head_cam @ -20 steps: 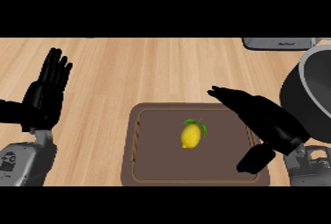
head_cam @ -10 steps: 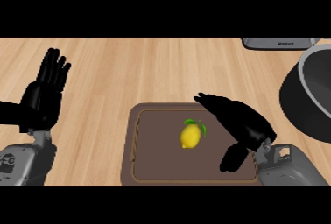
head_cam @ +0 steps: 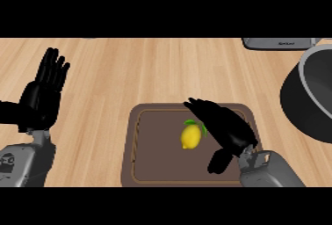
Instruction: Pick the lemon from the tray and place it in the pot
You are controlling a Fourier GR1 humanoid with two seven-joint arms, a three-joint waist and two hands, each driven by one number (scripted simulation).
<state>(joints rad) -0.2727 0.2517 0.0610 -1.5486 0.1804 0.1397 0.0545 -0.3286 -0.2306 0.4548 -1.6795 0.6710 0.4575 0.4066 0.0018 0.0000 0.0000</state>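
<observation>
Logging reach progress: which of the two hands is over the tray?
The right hand, fingers open beside the lemon over the tray; the left hand rests at the view's left.

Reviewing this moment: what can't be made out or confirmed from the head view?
- Pot: cut off by the right edge, so the rest of its inside and rim does not show.
- Grey object at the top: cut off by the edge, unidentifiable.
- Tray: its right part is hidden under the right hand.
- Lemon: whether the right hand touches it cannot be told.
- Left hand: forearm cut off at lower left.

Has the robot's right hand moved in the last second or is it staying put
Yes. The right hand has shifted left, away from the pot and across the tray, and is now right beside the lemon, fingers open.
</observation>
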